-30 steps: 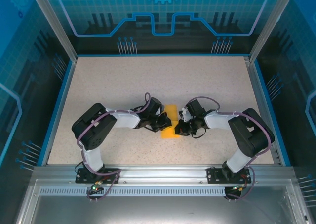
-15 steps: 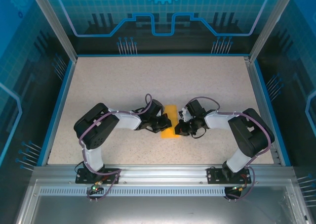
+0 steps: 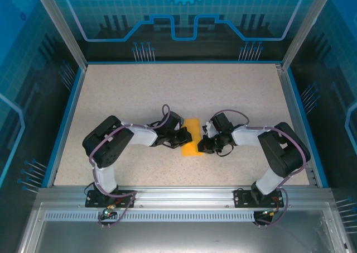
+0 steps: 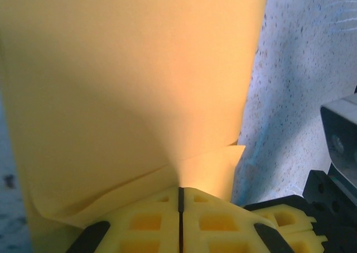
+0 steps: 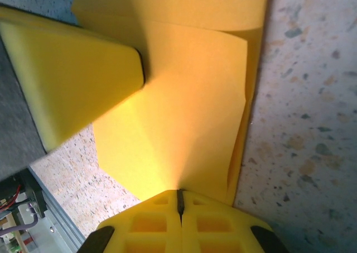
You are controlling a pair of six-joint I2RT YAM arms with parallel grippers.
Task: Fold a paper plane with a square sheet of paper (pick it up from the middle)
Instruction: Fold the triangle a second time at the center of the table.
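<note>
We see left gripper pressing on the square sheet of paper at 9 o'clock, right gripper pinching at 3 o'clock

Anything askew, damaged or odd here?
The sheet of paper, pressed by left tool and pinched by right tool, is folded unevenly: in the right wrist view one layer's edge stops short of the other. No tear visible.

left end effector | shifted slightly at paper | then back
</note>
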